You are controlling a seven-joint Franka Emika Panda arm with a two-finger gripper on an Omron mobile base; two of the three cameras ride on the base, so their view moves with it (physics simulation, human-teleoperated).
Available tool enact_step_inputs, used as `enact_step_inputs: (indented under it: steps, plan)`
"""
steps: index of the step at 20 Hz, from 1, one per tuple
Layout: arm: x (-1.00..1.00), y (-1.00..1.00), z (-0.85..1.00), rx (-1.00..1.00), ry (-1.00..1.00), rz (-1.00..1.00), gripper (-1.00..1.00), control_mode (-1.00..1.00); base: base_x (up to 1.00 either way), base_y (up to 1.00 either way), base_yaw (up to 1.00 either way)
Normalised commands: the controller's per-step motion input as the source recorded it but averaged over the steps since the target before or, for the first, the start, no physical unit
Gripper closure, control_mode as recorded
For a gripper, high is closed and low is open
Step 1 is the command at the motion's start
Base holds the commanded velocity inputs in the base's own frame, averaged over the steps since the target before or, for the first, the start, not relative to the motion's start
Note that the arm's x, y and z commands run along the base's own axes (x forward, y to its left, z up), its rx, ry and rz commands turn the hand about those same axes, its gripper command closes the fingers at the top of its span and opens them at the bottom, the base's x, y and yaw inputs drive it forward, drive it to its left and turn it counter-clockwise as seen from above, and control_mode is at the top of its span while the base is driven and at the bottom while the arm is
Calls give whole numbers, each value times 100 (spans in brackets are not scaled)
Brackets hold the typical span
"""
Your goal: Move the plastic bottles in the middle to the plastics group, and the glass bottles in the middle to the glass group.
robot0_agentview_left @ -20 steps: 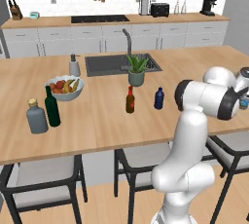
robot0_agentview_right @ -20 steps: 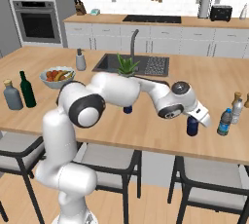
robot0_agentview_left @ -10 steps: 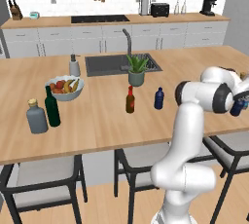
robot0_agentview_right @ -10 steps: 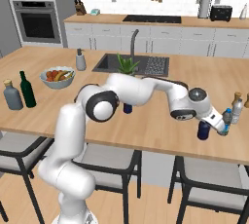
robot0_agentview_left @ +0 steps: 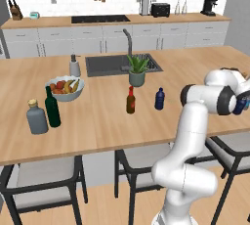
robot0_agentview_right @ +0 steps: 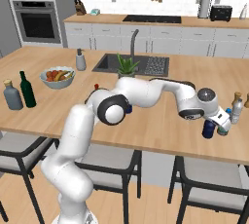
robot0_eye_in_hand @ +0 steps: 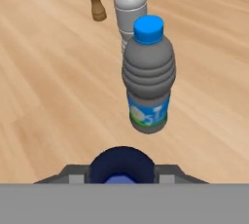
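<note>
Blue bottle (robot0_agentview_right: 209, 129) clamped in the gripper (robot0_agentview_right: 216, 123) at the counter's (robot0_agentview_right: 160, 121) right end – just beside the pale bottle (robot0_eye_in_hand: 148, 74) | second blue bottle (robot0_agentview_left: 159, 99) and brown bottle (robot0_agentview_left: 131, 101) mid-counter, near each other | bowl (robot0_agentview_left: 65, 88) holds fruit – green bottle (robot0_agentview_left: 52, 107) and grey bottle (robot0_agentview_left: 36, 117) just in front of it
</note>
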Motion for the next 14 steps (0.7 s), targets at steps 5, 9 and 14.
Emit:
enact_step_inputs:
  steps: [5, 9, 14]
  plan:
    - [34, -9, -28, 0, 0, 0, 100, -100, 0, 0, 0]
    - [15, 0, -52, 0, 7, 0, 100, -100, 0, 0, 0]
    - [18, 3, -59, 0, 9, 0, 100, -100, 0, 0, 0]
